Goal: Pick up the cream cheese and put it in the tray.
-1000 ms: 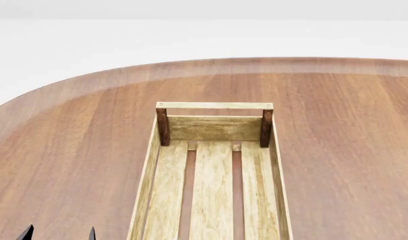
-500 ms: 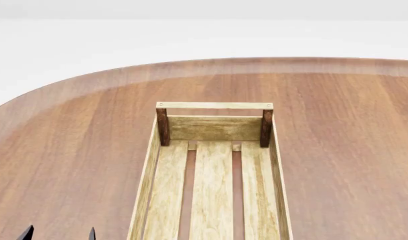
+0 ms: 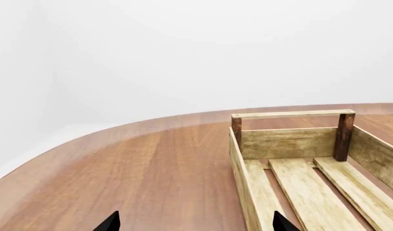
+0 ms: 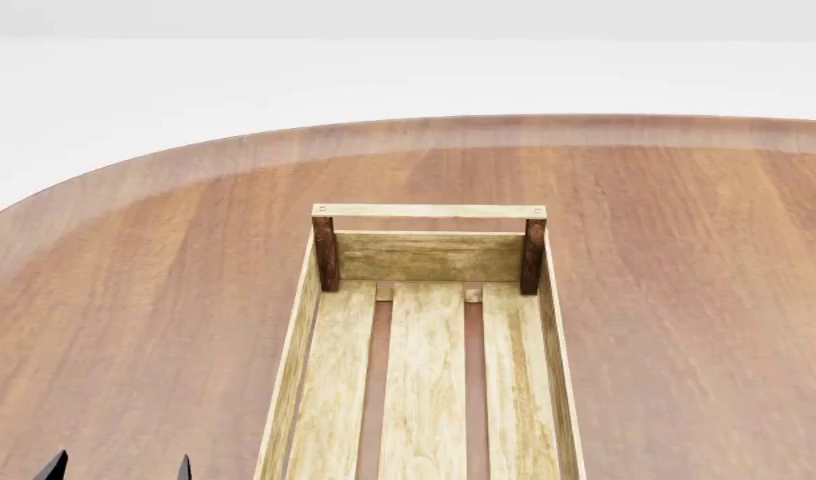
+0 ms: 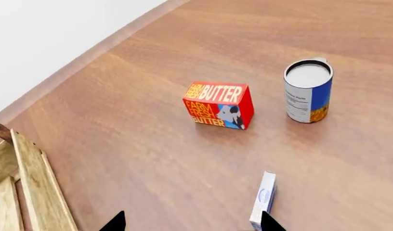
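The cream cheese (image 5: pixel 263 199), a thin white box with a blue oval logo, stands on its edge on the brown table in the right wrist view. My right gripper (image 5: pixel 191 222) is open and empty above the table; one fingertip (image 5: pixel 268 222) is right beside the box. The tray (image 4: pixel 424 345), a long light-wood crate with dark corner posts, lies empty in the middle of the head view; it also shows in the left wrist view (image 3: pixel 299 163), and its corner shows in the right wrist view (image 5: pixel 29 187). My left gripper (image 3: pixel 193 224) is open and empty, beside the tray's side; its tips show in the head view (image 4: pixel 117 467).
A red-orange butter box (image 5: pixel 218 104) and a blue-and-orange can (image 5: pixel 307 90) stand on the table beyond the cream cheese. The table's rounded edge (image 4: pixel 381 122) curves behind the tray, with white floor past it.
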### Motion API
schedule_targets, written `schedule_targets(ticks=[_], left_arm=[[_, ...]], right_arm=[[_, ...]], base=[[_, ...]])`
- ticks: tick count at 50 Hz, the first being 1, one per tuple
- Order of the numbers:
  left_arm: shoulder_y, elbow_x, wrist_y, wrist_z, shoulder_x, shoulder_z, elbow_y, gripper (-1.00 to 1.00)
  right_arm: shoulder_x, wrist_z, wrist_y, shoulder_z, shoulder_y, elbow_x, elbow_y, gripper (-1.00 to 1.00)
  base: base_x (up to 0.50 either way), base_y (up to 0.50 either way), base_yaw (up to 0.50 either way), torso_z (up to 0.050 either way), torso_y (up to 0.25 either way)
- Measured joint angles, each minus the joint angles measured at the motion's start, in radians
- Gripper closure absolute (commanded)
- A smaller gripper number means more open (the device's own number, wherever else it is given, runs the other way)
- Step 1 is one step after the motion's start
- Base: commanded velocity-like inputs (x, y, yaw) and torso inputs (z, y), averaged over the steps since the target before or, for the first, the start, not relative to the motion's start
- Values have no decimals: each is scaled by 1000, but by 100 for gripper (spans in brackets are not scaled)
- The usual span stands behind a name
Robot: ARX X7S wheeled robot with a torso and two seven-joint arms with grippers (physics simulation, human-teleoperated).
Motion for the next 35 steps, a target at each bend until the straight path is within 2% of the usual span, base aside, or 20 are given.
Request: schedule_targets(ticks=[35], left_arm=[[-1, -10, 6, -13, -11, 15, -2, -100]], right_arm=[[-36, -137, -16, -56, 127, -136, 287, -100]], base=[[0, 0, 0, 0, 0]])
